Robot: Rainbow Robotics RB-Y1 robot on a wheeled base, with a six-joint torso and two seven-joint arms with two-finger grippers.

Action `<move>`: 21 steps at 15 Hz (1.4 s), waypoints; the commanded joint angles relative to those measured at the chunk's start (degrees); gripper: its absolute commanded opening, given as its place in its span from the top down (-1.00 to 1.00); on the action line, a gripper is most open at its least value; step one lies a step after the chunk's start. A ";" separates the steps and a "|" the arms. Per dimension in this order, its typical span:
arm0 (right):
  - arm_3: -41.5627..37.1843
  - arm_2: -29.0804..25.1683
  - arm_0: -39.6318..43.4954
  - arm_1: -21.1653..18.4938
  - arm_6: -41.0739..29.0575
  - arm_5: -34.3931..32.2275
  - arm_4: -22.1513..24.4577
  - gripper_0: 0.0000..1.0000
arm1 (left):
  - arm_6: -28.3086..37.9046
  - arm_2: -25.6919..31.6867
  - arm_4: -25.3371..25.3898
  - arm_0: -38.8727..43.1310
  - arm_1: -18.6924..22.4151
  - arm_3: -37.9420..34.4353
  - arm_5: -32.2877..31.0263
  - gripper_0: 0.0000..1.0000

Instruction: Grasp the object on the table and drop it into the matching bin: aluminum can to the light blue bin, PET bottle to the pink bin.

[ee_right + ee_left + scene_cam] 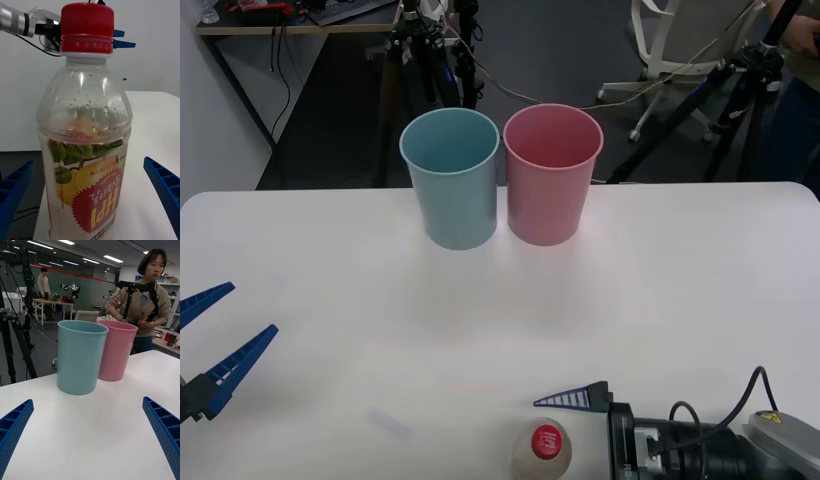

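Bottle (547,450) upright on table (660,290), near edge, red cap up. Right end effector (90,195) spread wide around bottle, fingers (163,187) clear of label. Left end effector (205,345) wide open, far left. Blue bin (451,178) touching pink bin (551,174), far side.

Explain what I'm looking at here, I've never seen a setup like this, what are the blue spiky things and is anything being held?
It is a two-armed robot at a white table. One picture looks down from above the arms; the other two come from cameras on each wrist. The blue ribbed pieces are gripper fingers. The left gripper waits open at the table's near left side. The right gripper is open with its fingers on either side of an upright clear bottle with a red cap, not yet closed on it. Farther back stand a light blue bin and a pink bin, side by side.
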 commanded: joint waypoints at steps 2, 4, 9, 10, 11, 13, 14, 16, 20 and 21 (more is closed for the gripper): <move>0.00 0.83 -0.53 1.09 -0.17 1.24 0.19 -1.00 | 0.00 0.00 0.00 0.00 0.00 0.00 0.00 -1.00; 0.00 1.01 -0.71 1.70 -0.52 1.32 0.19 -1.00 | 0.00 0.00 0.00 0.00 0.00 0.00 0.00 -1.00; 0.00 1.01 -1.24 2.14 -0.69 1.32 0.63 -0.47 | 0.00 0.00 0.00 0.00 0.00 0.00 0.00 -1.00; 0.00 0.92 -1.15 2.14 -0.87 1.32 0.63 0.56 | 0.00 0.00 0.00 0.00 0.00 0.00 0.00 -1.00; 0.00 0.75 -1.15 2.06 -1.04 1.32 0.63 1.00 | 0.00 0.00 0.00 0.00 0.00 0.00 0.00 -1.00; 0.00 0.75 -1.24 1.62 -1.31 1.32 0.63 1.00 | 0.00 0.00 0.00 0.00 0.00 0.00 0.00 -1.00; -0.18 0.75 -1.24 1.26 -1.40 1.32 0.54 1.00 | 0.00 0.00 0.00 0.00 0.00 0.00 0.00 -1.00; -0.35 0.75 -1.24 0.74 -1.48 1.32 0.28 1.00 | 0.00 0.00 0.00 0.00 0.00 0.00 0.00 -1.00; -1.14 0.75 -0.44 -0.14 -1.75 1.59 -0.60 1.00 | 0.00 0.00 0.00 0.00 0.00 0.00 0.00 -1.00; -2.72 0.75 0.35 -1.02 -1.92 2.73 -1.30 1.00 | 0.00 0.00 0.00 0.00 0.00 0.00 0.00 -1.00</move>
